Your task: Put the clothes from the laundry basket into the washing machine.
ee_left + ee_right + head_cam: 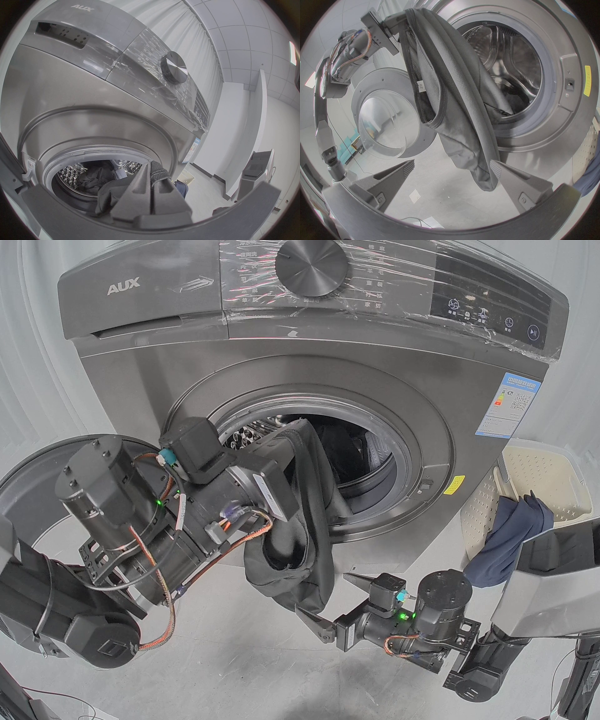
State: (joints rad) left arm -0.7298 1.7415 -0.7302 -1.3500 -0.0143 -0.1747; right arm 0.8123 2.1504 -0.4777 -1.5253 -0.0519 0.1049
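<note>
Head view centre: we clamp the soft, limp garment (306, 534) by its edge with the left gripper (289, 439); right gripper (323, 594) gapes below.

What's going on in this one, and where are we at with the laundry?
The left tool is shut on a dark grey garment and holds it at the washing machine's open drum. The cloth's upper part lies over the drum's rim, and the rest hangs down outside. The right tool sits open, close under the hanging end. Dark clothes already lie in the drum, and a navy garment hangs over the laundry basket's rim.
</note>
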